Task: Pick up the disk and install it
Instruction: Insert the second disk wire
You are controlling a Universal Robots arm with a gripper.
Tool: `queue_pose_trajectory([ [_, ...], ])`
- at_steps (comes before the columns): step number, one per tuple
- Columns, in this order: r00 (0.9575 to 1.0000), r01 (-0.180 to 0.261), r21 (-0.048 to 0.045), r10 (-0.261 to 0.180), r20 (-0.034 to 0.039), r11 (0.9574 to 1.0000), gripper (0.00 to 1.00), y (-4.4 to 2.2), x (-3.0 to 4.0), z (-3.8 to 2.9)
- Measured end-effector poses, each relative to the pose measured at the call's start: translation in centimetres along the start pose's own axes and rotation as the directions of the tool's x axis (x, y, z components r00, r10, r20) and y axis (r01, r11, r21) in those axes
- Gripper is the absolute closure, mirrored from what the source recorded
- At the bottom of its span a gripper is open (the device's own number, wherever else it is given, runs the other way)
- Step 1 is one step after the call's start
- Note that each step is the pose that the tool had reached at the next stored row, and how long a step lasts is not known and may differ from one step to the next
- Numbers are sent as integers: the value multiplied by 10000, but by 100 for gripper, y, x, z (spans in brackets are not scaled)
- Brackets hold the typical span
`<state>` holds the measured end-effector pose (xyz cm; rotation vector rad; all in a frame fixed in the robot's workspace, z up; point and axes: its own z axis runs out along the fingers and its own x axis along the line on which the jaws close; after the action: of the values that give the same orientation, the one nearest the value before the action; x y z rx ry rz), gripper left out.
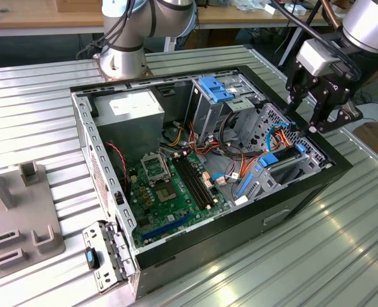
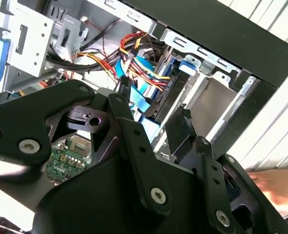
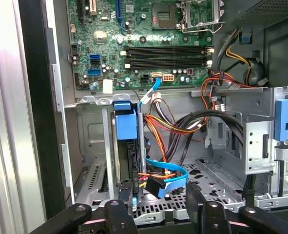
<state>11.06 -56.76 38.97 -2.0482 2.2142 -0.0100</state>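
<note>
My end effector [image 2: 153, 146] hides most of the bay in the second wrist view — there's a blurred hand [image 2: 275, 187] at the edge, and my fingertips are cut off in the first wrist view.

No text, number or sign can be read anywhere in the three views. A white rectangular label [image 1: 128, 104] is seen on the grey metal power supply box [image 1: 137, 114] in the exterior view, but its print cannot be made out. A small white sticker [image 3: 107, 86] is seen on the green motherboard [image 3: 134, 39] in the first wrist view, and its marks cannot be made out either. The fine white lettering printed on that board is likewise too small to be read.
</note>
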Motion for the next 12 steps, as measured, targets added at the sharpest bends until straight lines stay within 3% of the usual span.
queue_pose_trajectory([
  [1,10000,7,6,-7,-90,10000,44,1,0,1],
  [2,9996,25,19,-25,-266,10000,44,1,0,3],
  [3,9993,37,27,-36,-382,10000,44,1,-1,4],
  [4,9991,41,30,-40,-431,10000,44,2,-4,6],
  [7,9990,42,32,-40,-444,10000,44,34,-24,13],
  [10,9990,41,31,-40,-445,10000,44,29,-86,50],
  [12,9990,42,32,-41,-446,10000,44,29,-86,50],
])
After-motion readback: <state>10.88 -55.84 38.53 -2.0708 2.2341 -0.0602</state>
